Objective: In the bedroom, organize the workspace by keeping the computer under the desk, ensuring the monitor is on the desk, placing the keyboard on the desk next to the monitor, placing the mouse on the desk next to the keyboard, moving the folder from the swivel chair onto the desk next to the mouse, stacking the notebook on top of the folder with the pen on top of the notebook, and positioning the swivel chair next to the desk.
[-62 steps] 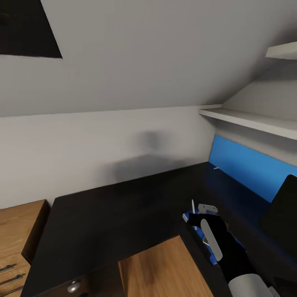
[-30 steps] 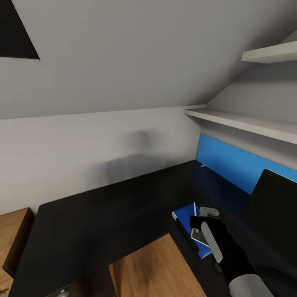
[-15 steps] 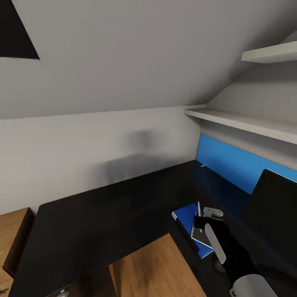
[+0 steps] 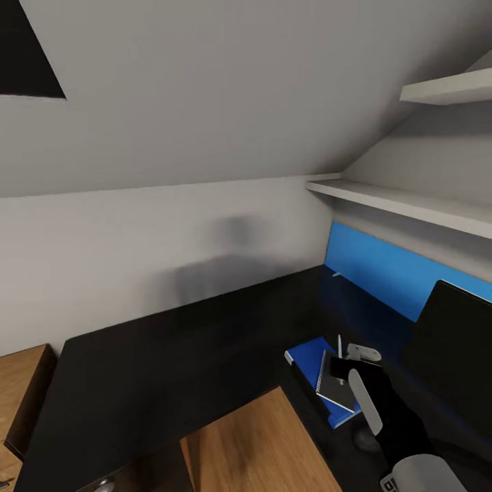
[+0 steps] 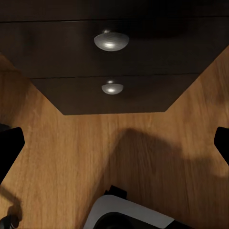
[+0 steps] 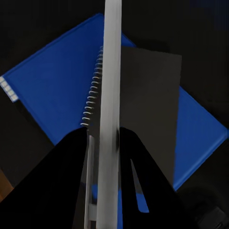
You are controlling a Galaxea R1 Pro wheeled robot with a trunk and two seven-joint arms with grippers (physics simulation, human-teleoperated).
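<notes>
Right gripper [image 6: 102, 143] is clamped on the pale pen [image 6: 110, 95], held over the black spiral notebook [image 6: 143, 100] lying on the blue folder [image 6: 57, 90]; left gripper's state cannot be told.

Bare desk [image 4: 171, 355] left of folder [image 4: 307, 355]; monitor [image 4: 454, 348] right.

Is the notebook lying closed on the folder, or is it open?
Closed. The notebook shows one plain dark cover, its spiral along one edge, flat on the blue folder.

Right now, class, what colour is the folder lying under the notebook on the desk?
Bright blue. The folder shows best in the right wrist view, beneath the dark notebook.
</notes>
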